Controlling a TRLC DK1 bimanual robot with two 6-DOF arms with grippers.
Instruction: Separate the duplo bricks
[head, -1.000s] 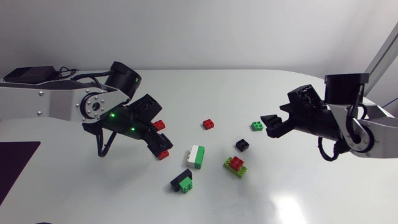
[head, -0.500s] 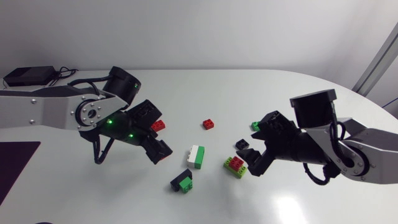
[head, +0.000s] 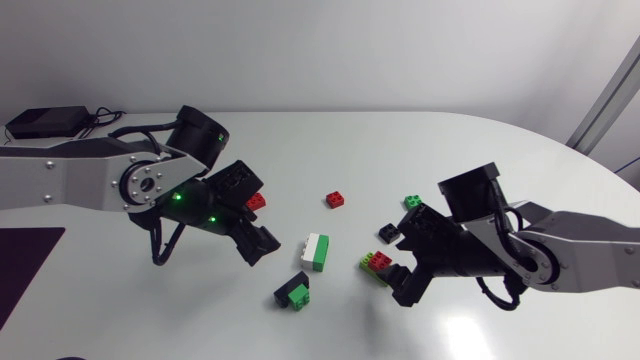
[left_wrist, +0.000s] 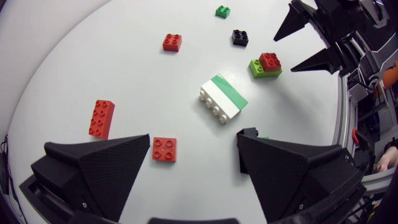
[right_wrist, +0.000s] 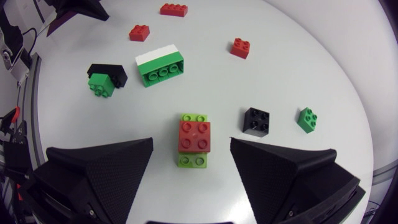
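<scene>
1. Your left arm (head: 80, 180) comes in from the left side, with its wrist angled down toward the middle.
2. Your left claw (head: 258, 222) is spread wide, its two fingers well apart and holding nothing.
3. Your right arm (head: 585, 250) enters from the right and reaches low toward the middle.
4. Your right claw (head: 405, 255) is also spread wide, its fingers pointing downward and gripping nothing.

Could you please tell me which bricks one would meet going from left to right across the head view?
Long red brick, black-and-green stack, white-and-green stack, small red brick, red-on-green stack, small green brick. The black brick is omitted: it sits just behind the red-on-green stack.
</scene>
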